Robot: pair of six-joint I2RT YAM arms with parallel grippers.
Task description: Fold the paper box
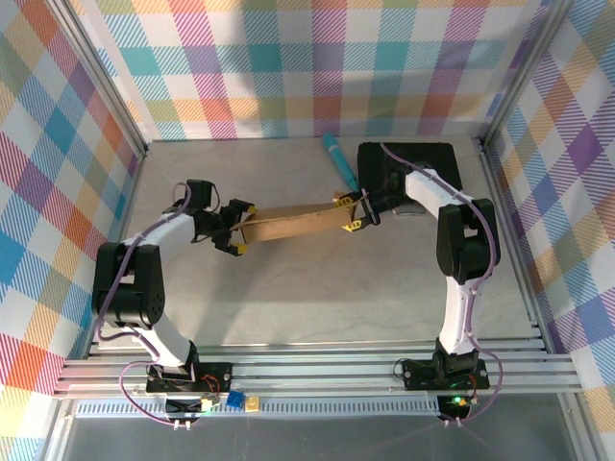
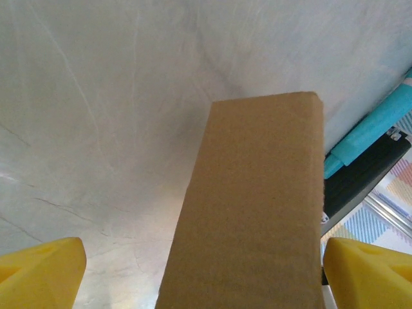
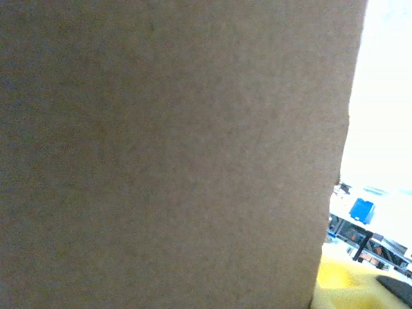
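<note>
The paper box (image 1: 298,223) is a long, flattened brown cardboard piece spanning between my two grippers over the middle of the table. My left gripper (image 1: 242,229) sits at its left end, open. In the left wrist view the yellow fingers (image 2: 42,273) stand wide apart, with a gap only on the left side of the box (image 2: 257,206). My right gripper (image 1: 346,215) is half open around the box's right end. In the right wrist view the cardboard (image 3: 167,154) lies against one yellow finger (image 3: 338,283) and hides the other.
A teal pen-like tool (image 1: 338,161) lies behind the box, beside a black rectangular case (image 1: 432,158) at the back right under the right arm. Plaid walls enclose the table on three sides. Aluminium rails (image 1: 317,370) run along the near edge.
</note>
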